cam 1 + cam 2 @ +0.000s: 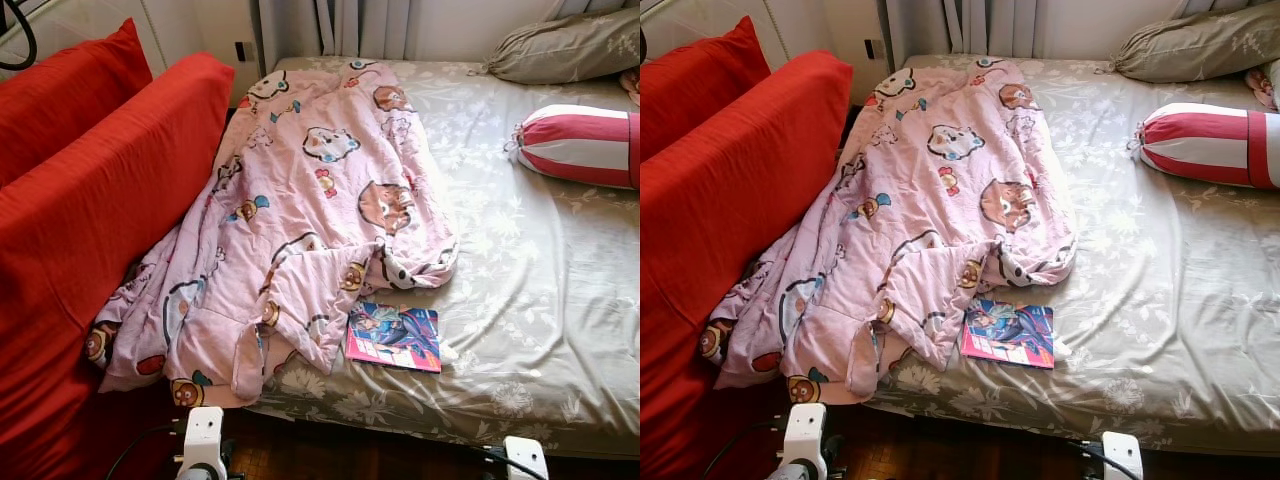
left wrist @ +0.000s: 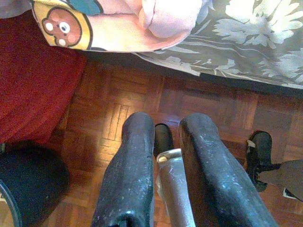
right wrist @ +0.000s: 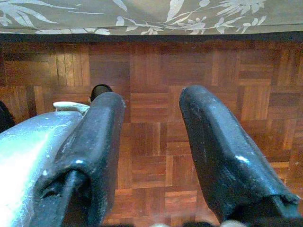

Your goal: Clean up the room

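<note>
A bed (image 1: 560, 330) with a grey-green floral sheet takes up most of the scene, its near edge running across the robot's front. To its left stands a red sofa (image 1: 90, 230) with soft, thick cushions, close against the bed's side. A pink blanket (image 1: 310, 210) printed with cartoon animals lies rumpled on the left half of the bed, its long axis running from the head of the bed toward the robot, the near end spilling over the bed's corner against the sofa. On the right, near the head, lies a red-and-white striped bolster (image 1: 580, 145), long axis across the bed, with a grey floral pillow (image 1: 565, 45) behind it. A thin, glossy book (image 1: 393, 337) lies flat near the foot edge, just beside the blanket's lower fold, its cover facing up. Both arms hang low over the wood parquet floor (image 3: 151, 109) in front of the bed. The left gripper (image 2: 166, 127) points down with fingers slightly apart; the right gripper (image 3: 151, 109) points down with fingers well apart, holding nothing.
</note>
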Tool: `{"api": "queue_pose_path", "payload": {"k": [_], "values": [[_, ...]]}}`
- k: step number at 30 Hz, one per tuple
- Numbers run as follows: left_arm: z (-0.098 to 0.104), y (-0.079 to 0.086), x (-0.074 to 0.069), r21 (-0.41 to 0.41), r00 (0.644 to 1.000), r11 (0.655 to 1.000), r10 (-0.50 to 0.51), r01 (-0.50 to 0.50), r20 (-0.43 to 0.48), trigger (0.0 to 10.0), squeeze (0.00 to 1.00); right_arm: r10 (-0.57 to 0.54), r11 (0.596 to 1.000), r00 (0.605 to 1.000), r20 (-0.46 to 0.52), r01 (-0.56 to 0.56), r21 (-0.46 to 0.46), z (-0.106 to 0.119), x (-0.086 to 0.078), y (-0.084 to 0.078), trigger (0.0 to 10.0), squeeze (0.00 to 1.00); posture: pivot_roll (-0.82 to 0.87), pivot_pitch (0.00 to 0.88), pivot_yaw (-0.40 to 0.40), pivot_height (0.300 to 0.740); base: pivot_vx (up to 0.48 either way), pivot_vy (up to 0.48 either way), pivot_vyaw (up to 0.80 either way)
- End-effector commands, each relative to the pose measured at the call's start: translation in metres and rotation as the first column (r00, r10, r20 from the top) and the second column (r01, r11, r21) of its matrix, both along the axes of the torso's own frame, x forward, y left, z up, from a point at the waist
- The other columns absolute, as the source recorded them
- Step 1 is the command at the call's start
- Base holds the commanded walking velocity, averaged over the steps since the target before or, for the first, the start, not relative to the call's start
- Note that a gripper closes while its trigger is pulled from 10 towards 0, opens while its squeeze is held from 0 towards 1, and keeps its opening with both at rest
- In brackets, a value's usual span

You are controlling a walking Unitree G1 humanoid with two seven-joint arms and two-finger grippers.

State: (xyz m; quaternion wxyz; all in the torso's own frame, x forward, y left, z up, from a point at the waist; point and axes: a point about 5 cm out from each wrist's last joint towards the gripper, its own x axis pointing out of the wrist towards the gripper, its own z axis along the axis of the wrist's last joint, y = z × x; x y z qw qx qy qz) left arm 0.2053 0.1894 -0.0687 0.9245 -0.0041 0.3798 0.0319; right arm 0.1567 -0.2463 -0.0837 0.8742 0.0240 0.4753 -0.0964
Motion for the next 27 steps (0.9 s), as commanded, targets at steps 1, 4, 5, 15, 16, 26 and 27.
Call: {"api": "queue_pose_path", "payload": {"k": [1, 4, 5, 15, 16, 26, 27], "values": [[-0.0144, 0.0470, -0.0408, -0.022, 0.973, 0.995, 0.093, -0.100, -0.210, 10.0, 0.00, 0.041, 0.994, 0.999, 0.018, -0.043, 0.105, -0.0078, -0.0207, 0.0091, 10.0, 0.00, 0.01, 0.000, -0.007, 0.740, 0.000, 0.000, 0.00], [-0.0144, 0.0470, -0.0408, -0.022, 0.973, 0.995, 0.093, -0.100, -0.210, 10.0, 0.00, 0.041, 0.994, 0.999, 0.018, -0.043, 0.105, -0.0078, -0.0207, 0.0091, 10.0, 0.00, 0.01, 0.000, -0.007, 0.740, 0.000, 0.000, 0.00], [-0.0144, 0.0470, -0.0408, -0.022, 0.973, 0.995, 0.093, -0.100, -0.210, 10.0, 0.00, 0.041, 0.994, 0.999, 0.018, -0.043, 0.105, -0.0078, -0.0207, 0.0091, 10.0, 0.00, 0.01, 0.000, -0.007, 0.740, 0.000, 0.000, 0.00], [-0.0125, 0.0495, -0.0391, -0.015, 0.978, 0.995, 0.097, -0.101, -0.184, 10.0, 0.00, -0.003, 0.991, 0.999, 0.044, -0.003, 0.132, -0.0078, -0.0202, 0.0111, 10.0, 0.00, 0.01, 0.000, 0.000, 0.740, 0.000, 0.000, 0.00], [-0.0124, 0.0494, -0.0388, -0.016, 0.979, 0.995, 0.097, -0.101, -0.182, 10.0, 0.00, -0.003, 0.991, 0.999, 0.044, -0.003, 0.132, -0.0078, -0.0202, 0.0111, 10.0, 0.00, 0.01, 0.000, 0.000, 0.740, 0.000, 0.000, 0.00], [-0.0088, 0.0490, -0.0332, -0.040, 0.989, 0.996, 0.073, -0.078, -0.131, 10.0, 0.00, -0.032, 0.991, 0.996, 0.083, 0.021, 0.136, -0.0059, -0.0181, 0.0098, 10.0, 0.00, 0.01, 0.000, -0.005, 0.740, 0.000, 0.000, 0.00], [-0.0085, 0.0491, -0.0329, -0.037, 0.989, 0.996, 0.072, -0.077, -0.126, 10.0, 0.00, -0.036, 0.991, 0.995, 0.088, 0.024, 0.134, -0.0056, -0.0179, 0.0096, 10.0, 0.00, 0.01, 0.000, -0.005, 0.740, 0.000, 0.000, 0.00]]}}
